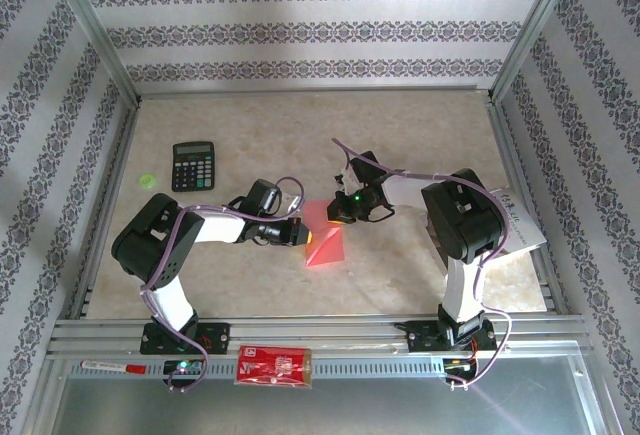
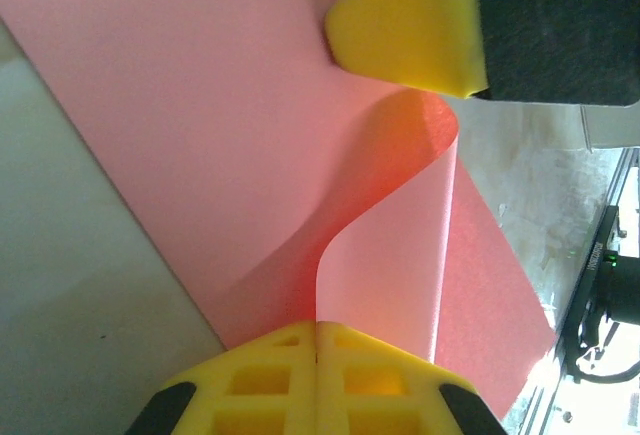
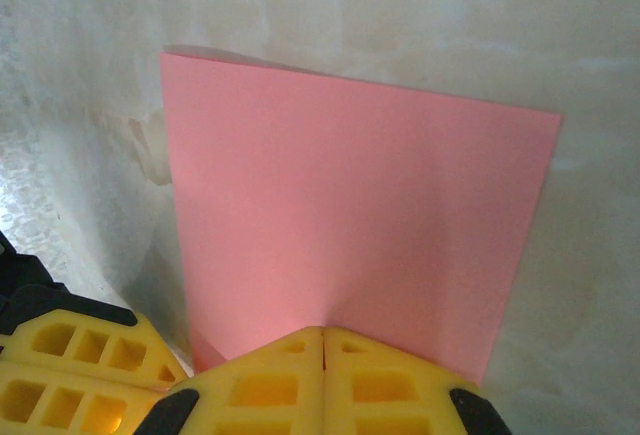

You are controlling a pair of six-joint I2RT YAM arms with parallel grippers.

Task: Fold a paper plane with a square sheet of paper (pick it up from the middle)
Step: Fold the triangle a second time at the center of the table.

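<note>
Left wrist, square sheet of paper (image 2: 200, 135) edge pinched between meeting jaws

Toward the far left of my tabletop (image 1: 270, 120) a black calculator (image 1: 193, 165) is lying face up. A small green disc (image 1: 148, 179) is sitting near it, closer to the left edge. A white leaflet (image 1: 524, 229) is lying at the right edge. Past the near edge, a red printed packet (image 1: 273, 365) is resting on the metal rail (image 1: 380, 366), and a thin red-and-white stick (image 1: 112, 366) is lying to its left.
</note>
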